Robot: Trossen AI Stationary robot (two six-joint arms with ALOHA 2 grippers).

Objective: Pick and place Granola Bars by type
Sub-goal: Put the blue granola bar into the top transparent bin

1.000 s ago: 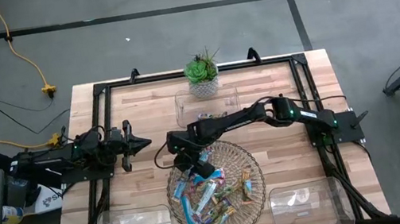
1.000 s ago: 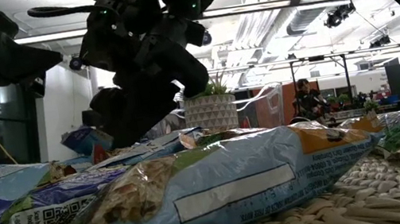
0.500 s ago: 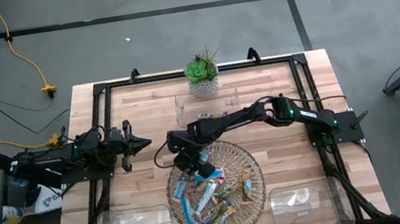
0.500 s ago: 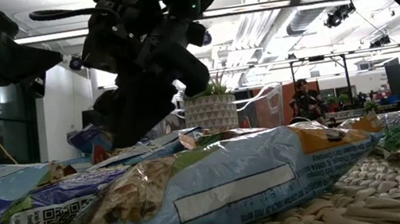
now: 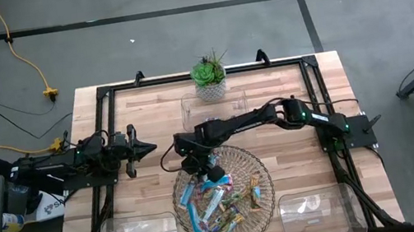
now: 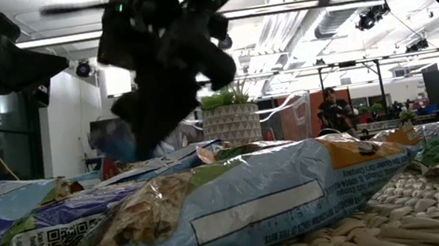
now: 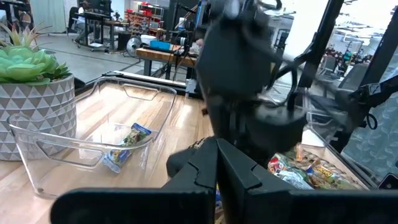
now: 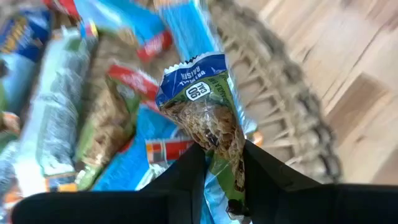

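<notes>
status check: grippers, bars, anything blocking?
Right gripper shut on granola bar above wicker tray. Left gripper parked at table's left, shut. Nothing blocking.

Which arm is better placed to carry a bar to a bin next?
Right: its tool already pinches a granola bar above the wicker tray. The left tool waits off to the side.

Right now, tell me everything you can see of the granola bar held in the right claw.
The granola bar is a flat wrapped bar, its wrapper blue at the crimped end and green lower down, with oats pictured on it. The right claw pinches its lower end, lifting it above the wicker tray and the other bars.
</notes>
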